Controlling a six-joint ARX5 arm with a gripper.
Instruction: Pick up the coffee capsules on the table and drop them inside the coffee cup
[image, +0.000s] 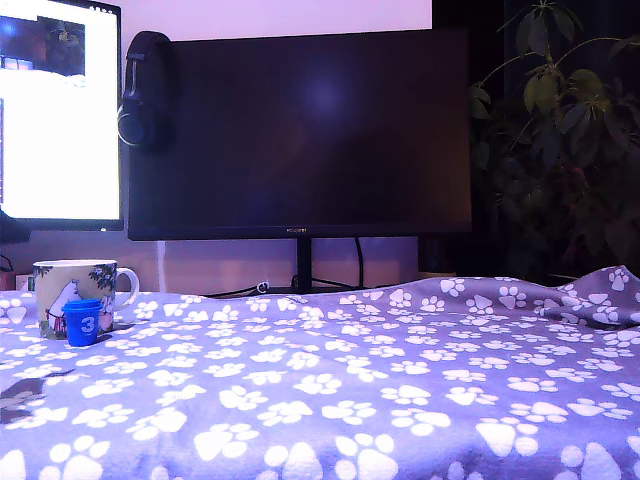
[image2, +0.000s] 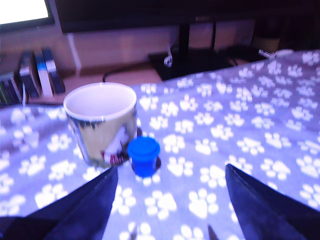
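- The coffee cup (image: 75, 292) stands upright on the table (image: 400, 400), far toward the exterior view's left, its white handle turned to that view's right.
- One blue capsule (image: 83, 322) sits on the paw-print cloth just in front of the cup — touching it or nearly so; I cannot tell which. It stands on its narrow end, wide rim up, with a white mark on its side. No other capsule shows in either view.
- The gripper (image2: 170, 200) appears only in the wrist view: its two dark fingers (image2: 85, 205) are spread wide with nothing between them, hanging above the cloth short of the capsule (image2: 143, 156).
- The cup (image2: 102, 122) looks empty from above, so by my reading the task is at its first step — the approach to the grasp.
- The next move calls for care: the capsule lies off-centre between the fingers, toward the cup's side, so the gripper likely needs to shift that way, advance and descend.
- One finger must pass close beside the cup wall; a careless closing could nudge the cup or tip the capsule.
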